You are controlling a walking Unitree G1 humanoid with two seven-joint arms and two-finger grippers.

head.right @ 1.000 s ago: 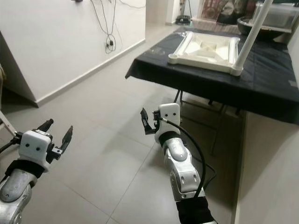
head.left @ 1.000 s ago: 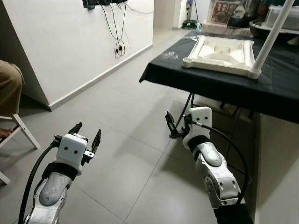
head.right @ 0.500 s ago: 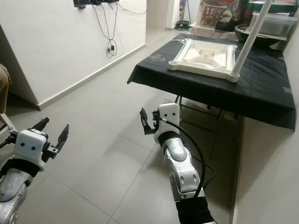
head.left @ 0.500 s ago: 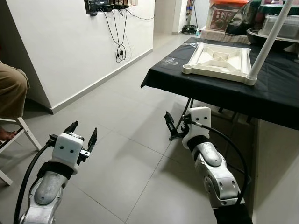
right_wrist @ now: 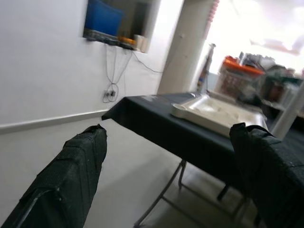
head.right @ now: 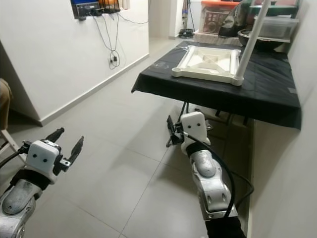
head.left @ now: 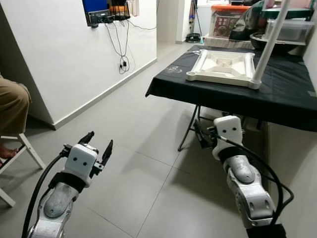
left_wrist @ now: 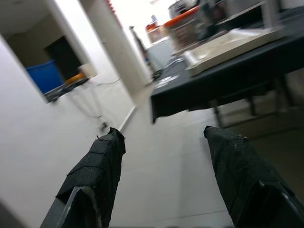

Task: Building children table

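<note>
A white children's table top [head.left: 223, 67] lies upside down on a black-clothed table [head.left: 292, 96]. One white leg [head.left: 267, 42] stands upright in its near right corner. My left gripper [head.left: 99, 140] hangs open over the floor tiles, far to the left of the table and holding nothing. My right gripper [head.left: 200, 135] is low, just in front of the black table's folding legs, also open and empty. In the left wrist view the left gripper [left_wrist: 164, 132] has the table top [left_wrist: 228, 45] ahead of it. The right gripper [right_wrist: 168, 128] points at the table top [right_wrist: 213, 114] too.
A person's leg [head.left: 11, 106] rests on a white chair [head.left: 27, 148] at the left edge. Cables hang down the white wall [head.left: 121, 44]. Storage boxes [head.left: 225, 22] stand behind the black table. Grey floor tiles [head.left: 143, 163] stretch between me and the table.
The whole view has shifted, so the camera moved. In the picture my right gripper now sits further right, by the black table's legs. Both grippers stay open.
</note>
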